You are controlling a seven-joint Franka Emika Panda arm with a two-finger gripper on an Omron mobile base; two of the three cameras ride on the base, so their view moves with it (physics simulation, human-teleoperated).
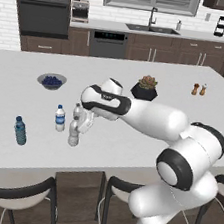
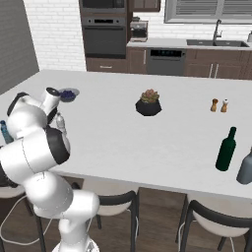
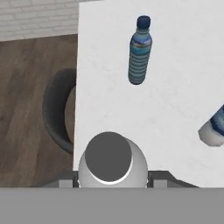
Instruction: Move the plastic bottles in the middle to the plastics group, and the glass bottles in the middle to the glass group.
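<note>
A clear plastic bottle [image 3: 108,158] with a white cap stands between my fingers, seen from above in the hand view. My gripper [image 1: 83,124] is shut on this bottle [image 1: 74,134], low over the white counter [image 1: 130,137]. A second clear bottle [image 1: 77,110] stands just behind it. To their left are the blue-labelled bottle [image 1: 60,118] and the blue-tinted, blue-capped bottle [image 1: 20,130], also visible ahead of the hand as the blue-tinted bottle [image 3: 140,50] and the labelled one [image 3: 214,129]. The dark green glass bottle [image 2: 226,149] stands far right, next to a grey bottle [image 2: 245,168].
A bowl of blueberries [image 1: 52,80], a potted plant [image 1: 145,88] and two shakers [image 1: 199,89] sit further back on the counter. The counter's front edge runs close below the bottles, with a dark stool [image 1: 19,194] under it.
</note>
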